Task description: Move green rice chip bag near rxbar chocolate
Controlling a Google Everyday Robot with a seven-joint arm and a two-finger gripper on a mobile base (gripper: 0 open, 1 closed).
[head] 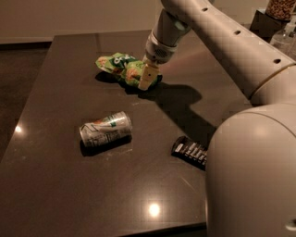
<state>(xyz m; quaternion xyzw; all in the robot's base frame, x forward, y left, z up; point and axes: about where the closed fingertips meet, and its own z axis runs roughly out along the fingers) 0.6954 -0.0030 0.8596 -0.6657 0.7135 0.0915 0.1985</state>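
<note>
The green rice chip bag point(116, 65) lies crumpled on the dark table point(55, 194), at the back near the middle. My gripper point(146, 78) points down at the bag's right end and touches or overlaps it there. The arm reaches in from the upper right. The rxbar chocolate point(188, 150), a flat dark bar with white print, lies at the front right. Its right end is hidden behind my arm's large white body.
A silver-green soda can point(105, 130) lies on its side left of the middle, between the bag and the front edge. A jar point(280, 8) and a clear bottle point(287, 38) stand at the back right. The table's front edge runs along the bottom.
</note>
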